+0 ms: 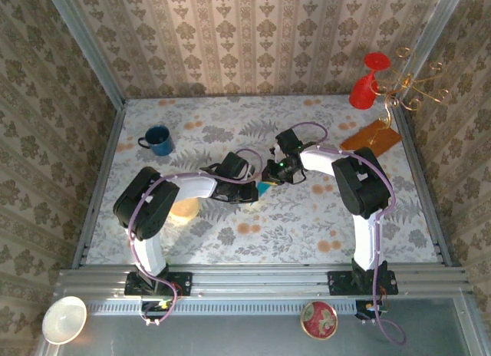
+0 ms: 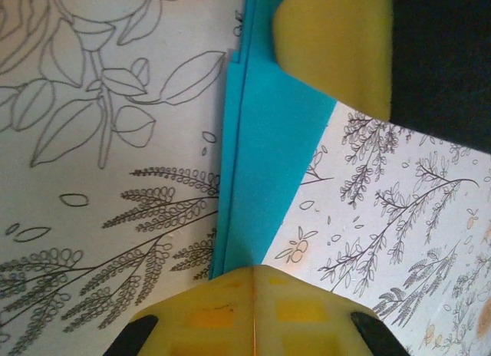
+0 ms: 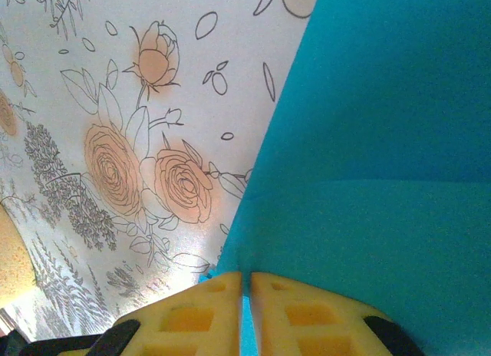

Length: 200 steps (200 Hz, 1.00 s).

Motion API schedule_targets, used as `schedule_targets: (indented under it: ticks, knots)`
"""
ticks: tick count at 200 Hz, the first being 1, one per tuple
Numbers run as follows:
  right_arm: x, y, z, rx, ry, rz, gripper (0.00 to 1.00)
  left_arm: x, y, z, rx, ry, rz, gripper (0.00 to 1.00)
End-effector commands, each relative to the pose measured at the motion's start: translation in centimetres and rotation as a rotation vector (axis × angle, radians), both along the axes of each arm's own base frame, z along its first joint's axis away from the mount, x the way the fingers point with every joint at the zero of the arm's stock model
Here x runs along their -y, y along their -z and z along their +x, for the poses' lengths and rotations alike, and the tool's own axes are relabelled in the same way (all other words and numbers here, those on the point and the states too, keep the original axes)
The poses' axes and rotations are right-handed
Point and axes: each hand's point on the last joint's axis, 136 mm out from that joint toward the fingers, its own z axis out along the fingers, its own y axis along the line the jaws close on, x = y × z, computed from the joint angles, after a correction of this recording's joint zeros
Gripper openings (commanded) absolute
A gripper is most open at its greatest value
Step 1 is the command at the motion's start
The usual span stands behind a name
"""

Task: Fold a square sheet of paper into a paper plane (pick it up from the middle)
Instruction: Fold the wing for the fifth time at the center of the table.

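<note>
- Top view: my left gripper [image 1: 252, 190] and right gripper [image 1: 274, 174] meet nose to nose at mid-table [image 1: 322, 218], with the paper [image 1: 263, 189] a teal sliver between them.
- Left wrist: my left fingers [image 2: 207, 314] are pressed together at the folded paper's [image 2: 265, 156] near end; I cannot tell whether a layer is nipped. Its long axis runs straight away, to the right pad [image 2: 337, 41].
- Right wrist: my right fingers [image 3: 199, 314] clamp the paper's [image 3: 383, 141] edge; it spreads up and rightward.

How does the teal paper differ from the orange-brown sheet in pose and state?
The teal paper is folded, while the orange-brown sheet lies flat. The teal paper is pinched by the left gripper and right gripper; the orange-brown sheet sits untouched at the far right. Both look like thin sheets.
</note>
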Motion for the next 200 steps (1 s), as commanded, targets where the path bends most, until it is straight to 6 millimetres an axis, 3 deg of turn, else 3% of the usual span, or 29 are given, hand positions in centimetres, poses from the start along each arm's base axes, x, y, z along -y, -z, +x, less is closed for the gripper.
schedule_targets:
  ticks: [1,70,125,159,200]
  knots:
    - [3.1,5.3,-3.0,-0.134,-0.001,-0.189,0.17,-2.2,2.7,-1.7,-0.091,-0.015,0.084,0.08]
    - [4.3,6.5,-4.2,-0.171,-0.02,-0.248,0.17,-3.5,3.1,-3.7,-0.133,0.063,0.125,0.07]
    - [4.3,6.6,-4.5,-0.178,-0.023,-0.247,0.17,-6.7,2.0,-6.1,-0.136,0.148,0.234,0.07]
    - [4.0,6.4,-4.9,-0.185,-0.02,-0.227,0.17,-6.9,-0.6,-5.2,-0.058,0.126,0.211,0.07]
    - [2.8,5.6,-5.9,-0.195,0.014,-0.18,0.17,-4.6,-4.1,-1.8,0.087,0.02,0.075,0.07]
